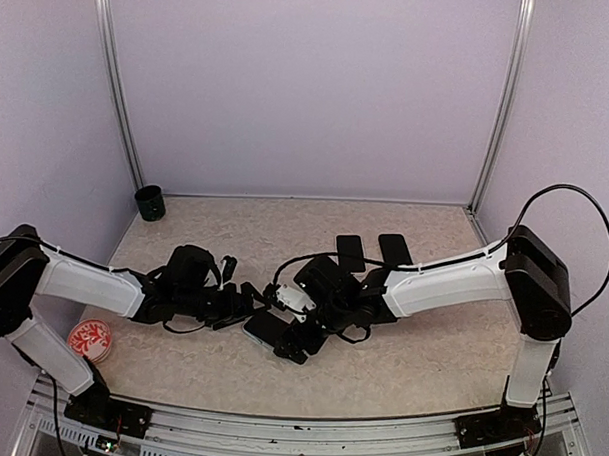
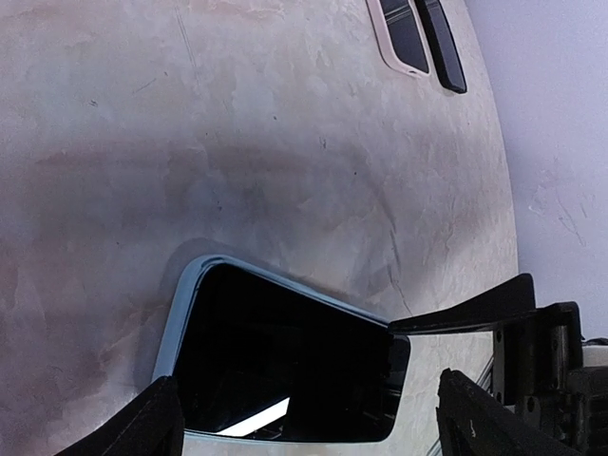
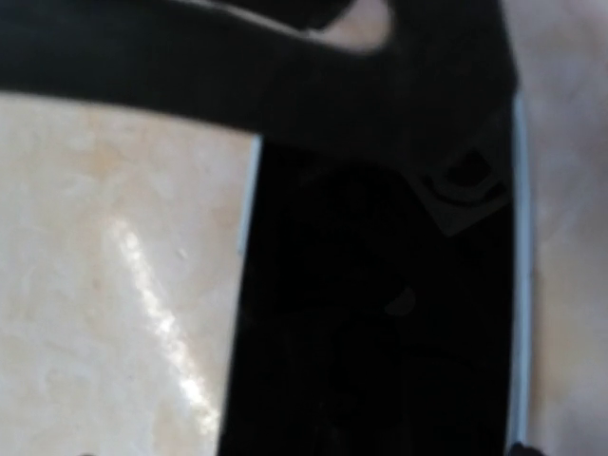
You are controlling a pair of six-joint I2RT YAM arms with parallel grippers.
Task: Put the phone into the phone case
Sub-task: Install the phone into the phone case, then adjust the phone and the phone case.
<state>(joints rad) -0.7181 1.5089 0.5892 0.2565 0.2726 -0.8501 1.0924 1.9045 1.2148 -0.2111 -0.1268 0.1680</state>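
The phone (image 2: 285, 370) lies flat on the table with its black screen up. The pale blue rim of the phone case (image 2: 180, 304) runs round its edges. My left gripper (image 2: 304, 432) is open; its fingertips (image 2: 142, 427) straddle the near end of the phone without touching it. In the top view the phone (image 1: 264, 328) lies between the left gripper (image 1: 247, 304) and the right gripper (image 1: 299, 338). The right wrist view shows the phone (image 3: 380, 313) and the case rim (image 3: 518, 285), with bare table on both sides. The right gripper (image 3: 304, 451) hovers close over it, open, its tips just showing at the bottom edge.
Two more dark phones or cases (image 1: 351, 252) (image 1: 394, 249) lie side by side behind the right arm. A black cup (image 1: 149, 203) stands at the back left corner. A red-and-white dish (image 1: 90, 341) sits at the front left. Walls close in the table on three sides.
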